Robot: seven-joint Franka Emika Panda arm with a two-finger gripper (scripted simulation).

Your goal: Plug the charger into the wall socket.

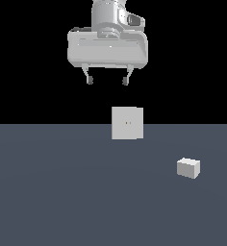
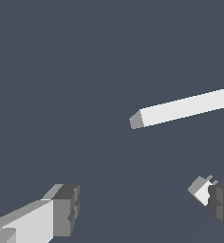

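Note:
The wall socket (image 1: 127, 123) is an upright flat square light grey plate with two tiny dots at its centre, standing on the dark grey floor. The charger (image 1: 188, 167) is a small plain grey-white box lying on the floor, apart from the socket, nearer the camera and toward the exterior view's right. My gripper (image 1: 108, 80) hangs high above the socket, open and empty. In the wrist view the socket (image 2: 185, 108) shows edge-on as a long pale bar. The charger (image 2: 200, 188) is partly hidden behind one fingertip (image 2: 222, 204). The gripper (image 2: 144, 206) is open there too.
The dark grey floor (image 1: 62, 192) stretches in all directions, with a black background behind it. Nothing else stands in view.

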